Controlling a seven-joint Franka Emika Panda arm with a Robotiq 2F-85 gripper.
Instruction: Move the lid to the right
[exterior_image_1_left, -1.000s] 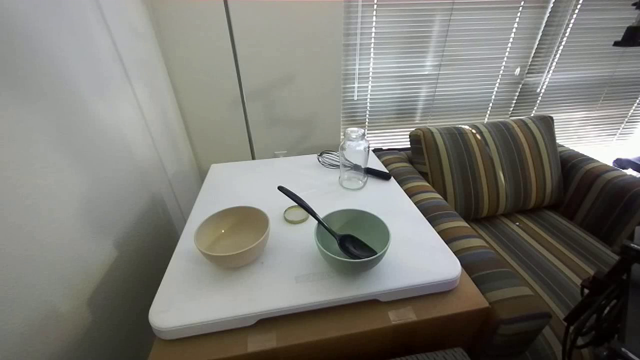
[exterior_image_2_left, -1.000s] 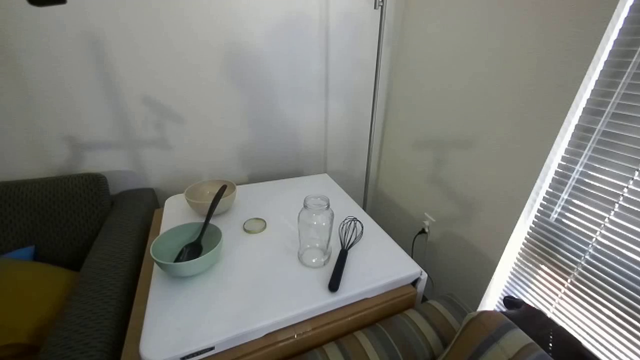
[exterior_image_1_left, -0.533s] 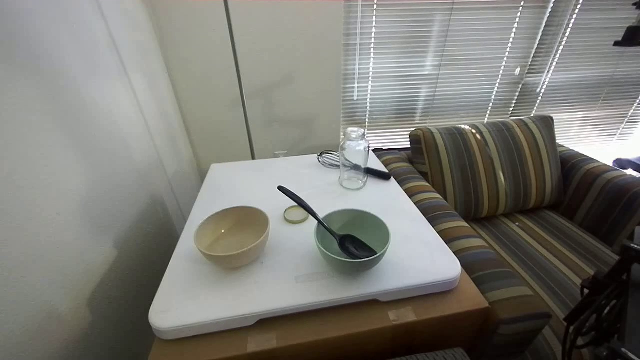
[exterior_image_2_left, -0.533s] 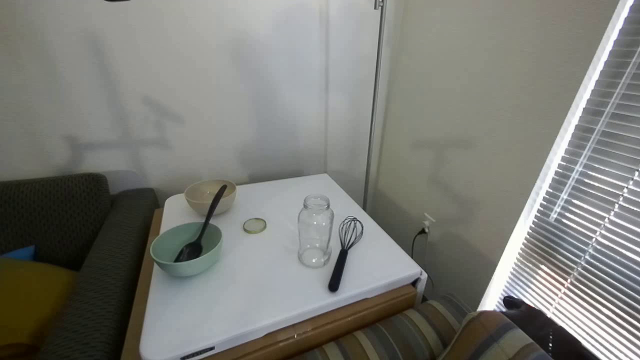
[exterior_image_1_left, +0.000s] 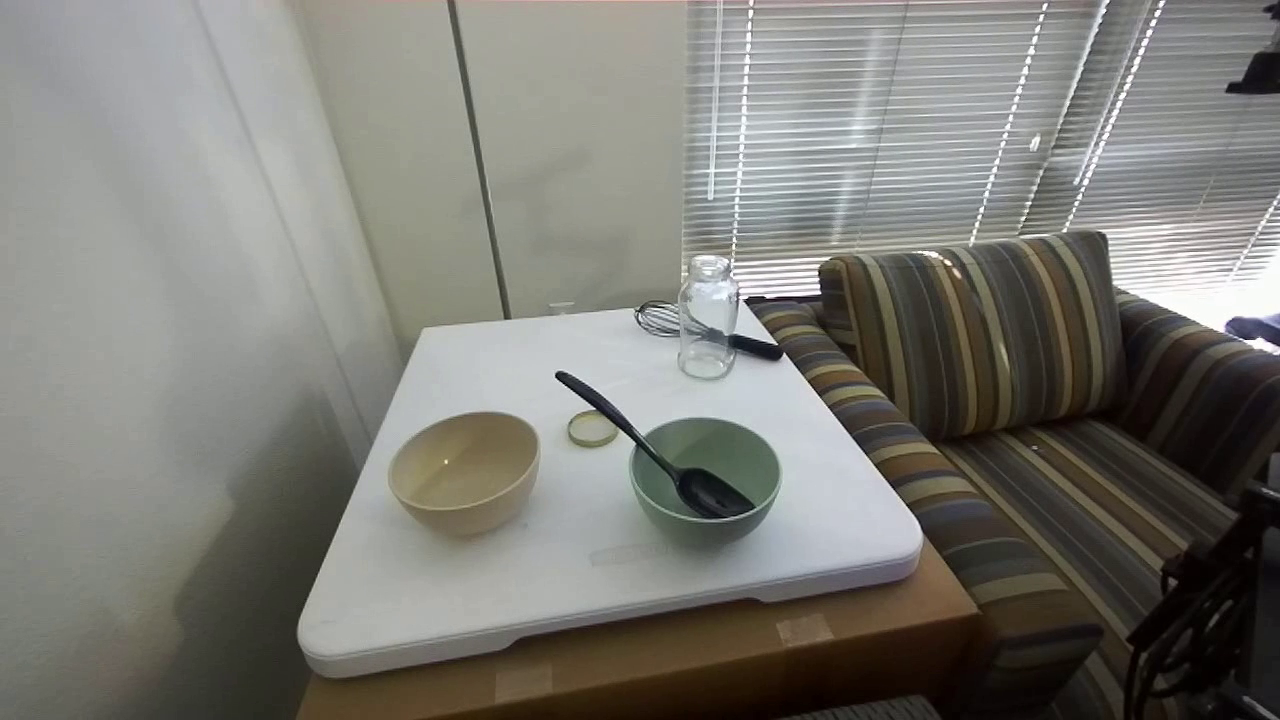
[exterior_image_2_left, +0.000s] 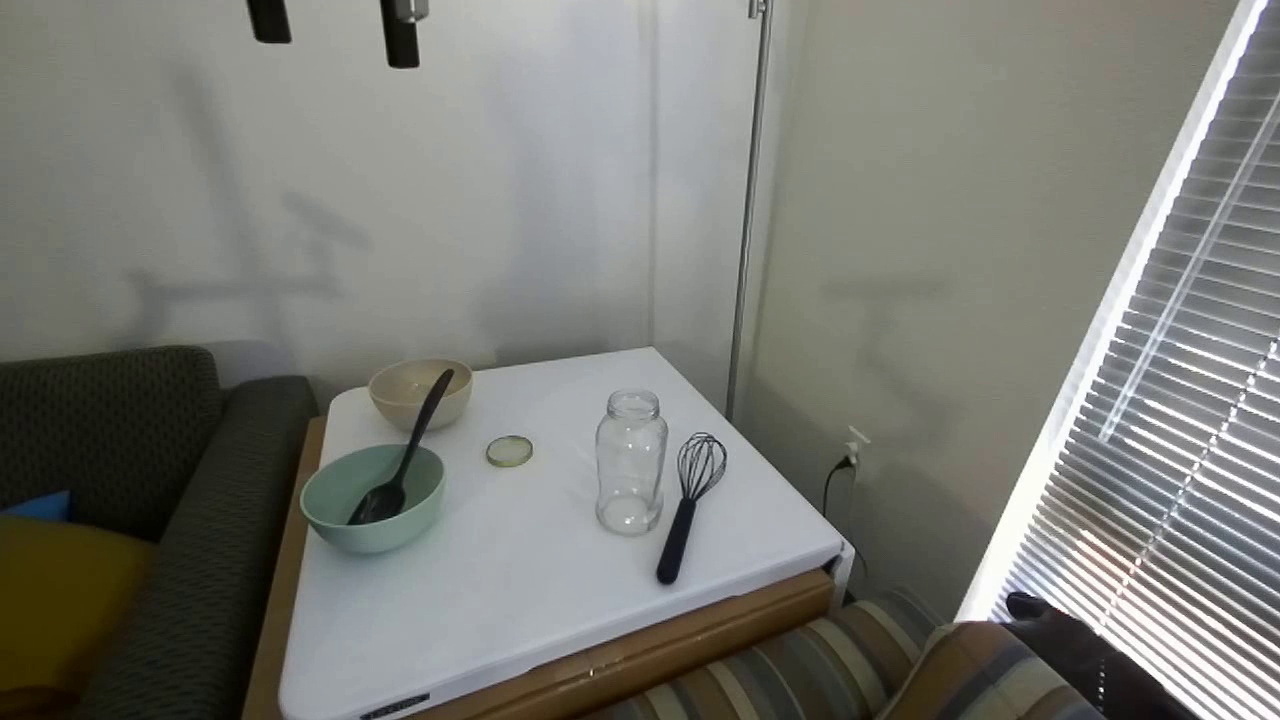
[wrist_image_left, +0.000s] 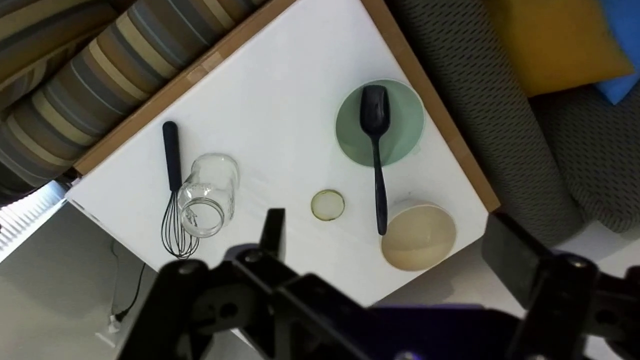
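The lid (exterior_image_1_left: 593, 429) is a small flat round pale disc with a yellowish-green rim. It lies flat on the white table (exterior_image_1_left: 480, 600) between the beige bowl and the green bowl. It also shows in an exterior view (exterior_image_2_left: 509, 451) and in the wrist view (wrist_image_left: 327, 205). My gripper (exterior_image_2_left: 336, 53) is high above the table at the top of an exterior view, with its two dark fingertips well apart. In the wrist view the gripper (wrist_image_left: 384, 222) is wide open with nothing between its fingers. It touches neither the lid nor the table.
The green bowl (exterior_image_1_left: 660, 500) holds a black spoon (exterior_image_1_left: 610, 408) whose handle leans out near the lid. The beige bowl (exterior_image_1_left: 465, 475) stands beside them. A clear glass jar (exterior_image_1_left: 708, 320) stands by a black whisk (exterior_image_2_left: 684, 520). A striped armchair (exterior_image_1_left: 980, 340) adjoins the table.
My gripper has moved to the right and then down into an exterior view, so both fingertips now show there. The lid, bowls, jar and whisk have not moved.
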